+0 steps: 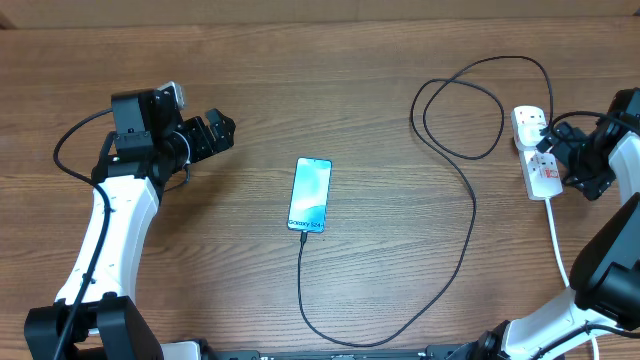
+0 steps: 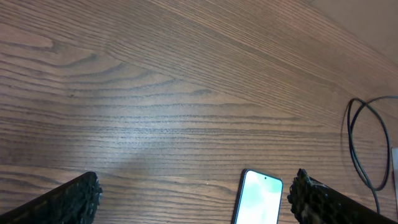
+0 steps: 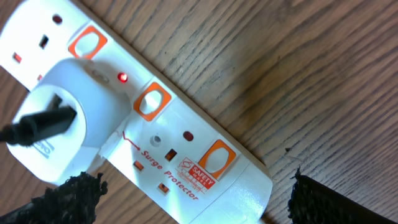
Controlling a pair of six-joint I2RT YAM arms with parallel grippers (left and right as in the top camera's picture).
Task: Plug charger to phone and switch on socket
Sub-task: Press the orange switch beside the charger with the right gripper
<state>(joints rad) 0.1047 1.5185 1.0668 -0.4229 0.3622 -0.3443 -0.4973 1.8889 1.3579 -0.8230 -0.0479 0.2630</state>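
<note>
The left gripper point(image 1: 212, 130) is spread wide and holds nothing, above the brown wood-grain table point(image 1: 400, 60) and well to the left of the slim rectangular phone point(image 1: 309, 195) with its light blue-teal screen, which lies flat near the table's middle. The right gripper point(image 3: 196, 186) is also wide apart and grips nothing, just above the white rectangular plastic socket point(image 3: 186, 124) at the table's right edge. The long thin black cable of the charger point(image 1: 470, 230) meets the phone's near short end, loops across the table and ends in a chunky white plug point(image 3: 74, 124) seated in the socket. A small red light point(image 3: 123, 78) glows beside that plug. A thicker white cord point(image 1: 558, 240) trails from the socket.
</note>
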